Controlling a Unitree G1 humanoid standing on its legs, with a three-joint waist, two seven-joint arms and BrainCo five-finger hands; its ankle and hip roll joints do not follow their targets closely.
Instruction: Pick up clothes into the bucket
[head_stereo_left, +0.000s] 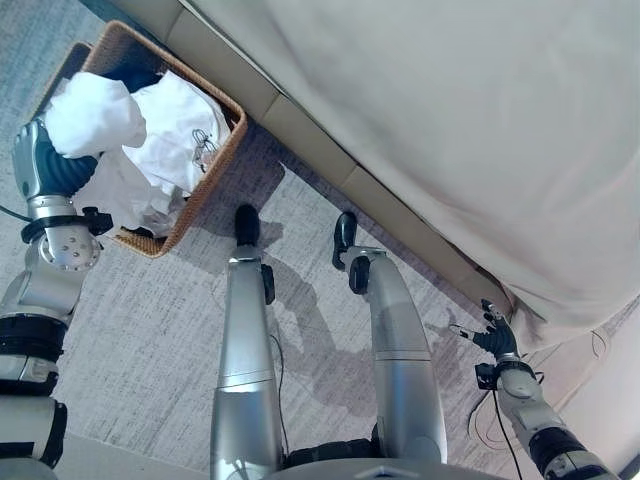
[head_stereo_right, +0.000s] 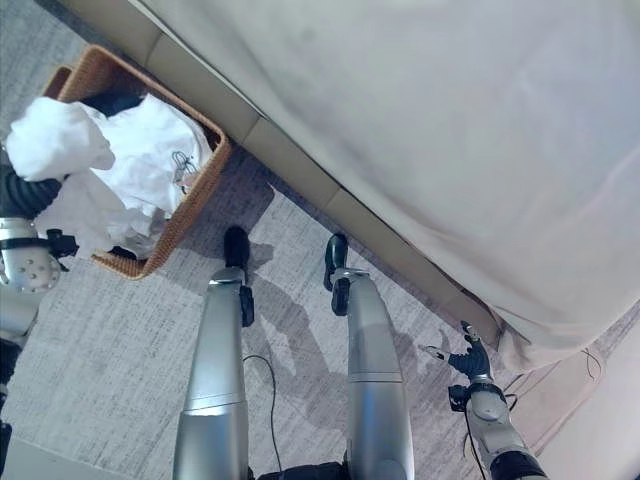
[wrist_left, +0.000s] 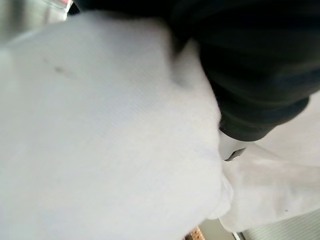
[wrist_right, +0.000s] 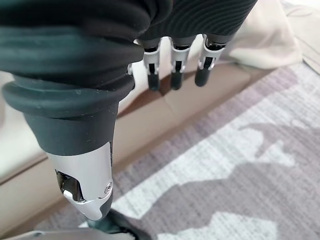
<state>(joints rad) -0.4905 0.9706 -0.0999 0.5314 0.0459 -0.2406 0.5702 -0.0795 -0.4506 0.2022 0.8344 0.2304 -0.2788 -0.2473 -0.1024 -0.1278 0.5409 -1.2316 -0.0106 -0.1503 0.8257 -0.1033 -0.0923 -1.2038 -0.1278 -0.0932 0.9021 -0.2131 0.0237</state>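
Observation:
A bunched white cloth (head_stereo_left: 95, 115) sits over my left hand (head_stereo_left: 62, 172), above the near left corner of the woven basket (head_stereo_left: 215, 170). In the left wrist view the white cloth (wrist_left: 100, 140) lies against the hand's dark cover (wrist_left: 260, 65). More white clothes (head_stereo_left: 175, 135) are piled in the basket, spilling over its near rim, with a dark garment (head_stereo_left: 140, 75) at its far side. My right hand (head_stereo_left: 497, 338) hangs at the lower right over the carpet, open and holding nothing, its fingers (wrist_right: 174, 70) straight.
A sofa under a loose beige cover (head_stereo_left: 450, 120) runs across the back, its base (head_stereo_left: 300, 135) right beside the basket. The cover's hem (head_stereo_left: 560, 320) hangs down next to my right hand. Grey patterned carpet (head_stereo_left: 150, 330) lies underfoot.

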